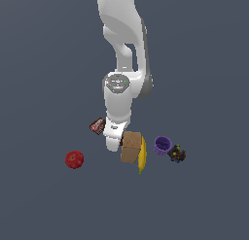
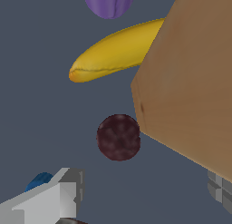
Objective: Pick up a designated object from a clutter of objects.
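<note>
**End effector low beside the box, plum lying free between its fingers**

In the wrist view the plum (image 2: 118, 137), one small dark maroon ball with a mottled, dimpled skin, lies on the grey counter (image 2: 41, 114). It sits just beside the corner of the tan box (image 2: 190, 82); whether the two touch cannot be told. The end effector (image 2: 145, 191) is spread wide and holds nothing: one pale grey finger (image 2: 59, 196) shows on one side and part of the other (image 2: 220, 187) under the box edge, with the plum in the gap ahead of them. A tiny blue piece (image 2: 40, 180) peeks from behind the first finger.

In the exterior view the arm's wrist hides most of the plum. One box (image 1: 131, 146) stands at 3 o'clock of the end effector (image 1: 113, 145), crowding that side. One smooth yellow banana (image 1: 142, 156) lies along the box's far side. Further toward 3 o'clock are one purple cup (image 1: 162, 145) and one dark speckled lump (image 1: 177, 153), close together. One glossy red ball (image 1: 74, 159) lies well apart at 8 o'clock. One flat brown-red packet (image 1: 97, 126) lies at 11 o'clock.
</note>
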